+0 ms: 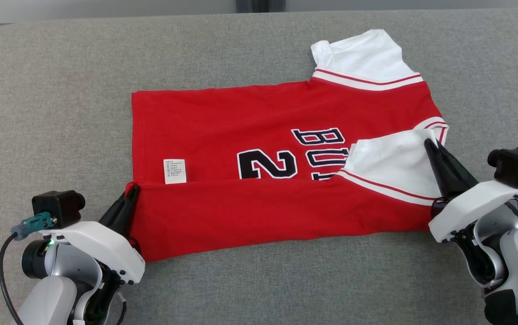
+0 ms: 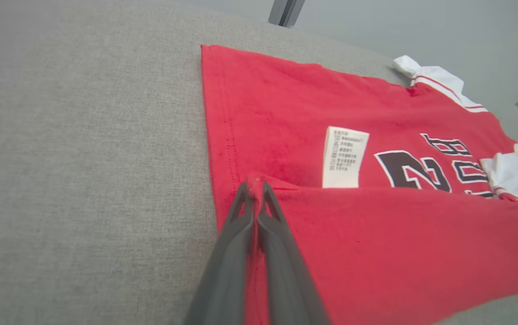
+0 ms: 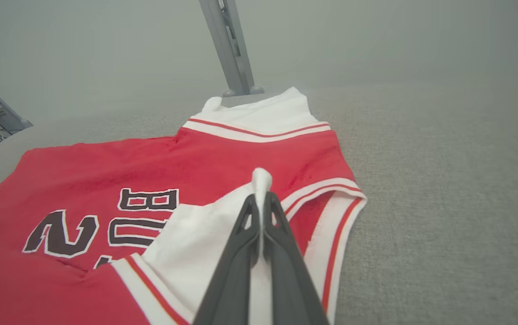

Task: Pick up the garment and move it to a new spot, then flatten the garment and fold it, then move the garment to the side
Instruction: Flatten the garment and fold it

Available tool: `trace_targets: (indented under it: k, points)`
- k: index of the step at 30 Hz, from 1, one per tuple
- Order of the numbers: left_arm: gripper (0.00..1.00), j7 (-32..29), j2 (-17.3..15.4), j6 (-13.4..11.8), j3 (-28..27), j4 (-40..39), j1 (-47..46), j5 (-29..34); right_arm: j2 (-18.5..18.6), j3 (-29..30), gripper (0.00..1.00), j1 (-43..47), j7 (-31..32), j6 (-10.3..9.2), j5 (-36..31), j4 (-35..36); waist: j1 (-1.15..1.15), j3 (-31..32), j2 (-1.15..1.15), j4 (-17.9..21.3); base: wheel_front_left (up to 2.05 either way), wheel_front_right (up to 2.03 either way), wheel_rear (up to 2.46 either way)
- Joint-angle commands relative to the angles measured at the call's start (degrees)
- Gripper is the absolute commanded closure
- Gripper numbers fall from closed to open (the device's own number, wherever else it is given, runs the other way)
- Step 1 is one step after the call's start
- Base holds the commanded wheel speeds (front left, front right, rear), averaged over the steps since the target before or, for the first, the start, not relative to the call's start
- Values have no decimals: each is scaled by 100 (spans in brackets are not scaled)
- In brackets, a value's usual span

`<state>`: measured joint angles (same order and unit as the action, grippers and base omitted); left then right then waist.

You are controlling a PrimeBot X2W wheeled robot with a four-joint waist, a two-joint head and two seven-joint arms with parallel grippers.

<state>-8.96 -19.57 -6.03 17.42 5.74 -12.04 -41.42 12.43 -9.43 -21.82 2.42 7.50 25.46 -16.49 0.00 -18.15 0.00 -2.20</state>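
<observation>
Grey fabric surface (image 1: 51,81) | red garment (image 1: 222,122) lies mid-surface, near edge folded over | left hand (image 1: 132,189) pinched shut on its hem (image 2: 222,135) corner | right hand (image 1: 430,144) pinched shut on its white sleeve (image 1: 389,158)

Left end effector (image 1: 133,190), right end effector (image 1: 430,145) on garment (image 1: 240,122)

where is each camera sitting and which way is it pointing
Head view: on the robot's head, facing forward and down at the red garment on the grey surface; left gripper lower left, right gripper lower right.
Left wrist view: on the left wrist, facing along its gripper, shut on the hem corner, toward the white label.
Right wrist view: on the right wrist, facing along its gripper, shut on the white sleeve.
Shared: both wrist views show the black 2.
</observation>
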Motion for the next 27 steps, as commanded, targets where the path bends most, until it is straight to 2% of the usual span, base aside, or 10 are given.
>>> trace_targets:
  k: [1,8,9,10,11,12,13,20,27]
  points:
    - [100,17,-18,57,-8,49,-104,-12,34,7,100,-65,-41,-2,62,-90,0,-27,0,-16,0,0,0]
    - [100,-39,-45,181,38,422,-183,-102,-26,-132,100,-236,-353,-2,286,-610,0,-71,0,52,0,0,0]
    - [100,-56,-45,199,45,457,-176,-115,-13,-161,63,-257,-393,-2,294,-657,0,-56,0,62,0,0,0]
    - [100,-42,-39,198,47,485,-160,-134,-18,-184,8,-267,-450,-2,312,-688,0,-28,0,72,0,0,0]
    - [75,-30,-33,200,55,505,-125,-148,-36,-203,0,-267,-502,-2,350,-703,0,4,0,75,0,0,0]
    - [26,-23,-21,203,60,518,-74,-161,-38,-203,0,-247,-569,-2,351,-700,0,45,0,74,0,0,0]
    - [0,13,-6,176,44,518,-26,-160,-36,-170,0,-203,-653,-2,344,-688,0,92,0,72,0,0,0]
    - [0,418,26,-121,-187,309,316,-109,-142,231,0,253,-1061,-2,107,-376,0,471,0,54,0,0,0]
    - [0,1140,51,-464,-430,-261,435,195,-445,878,0,782,-1246,-2,-664,464,0,877,0,65,0,0,0]
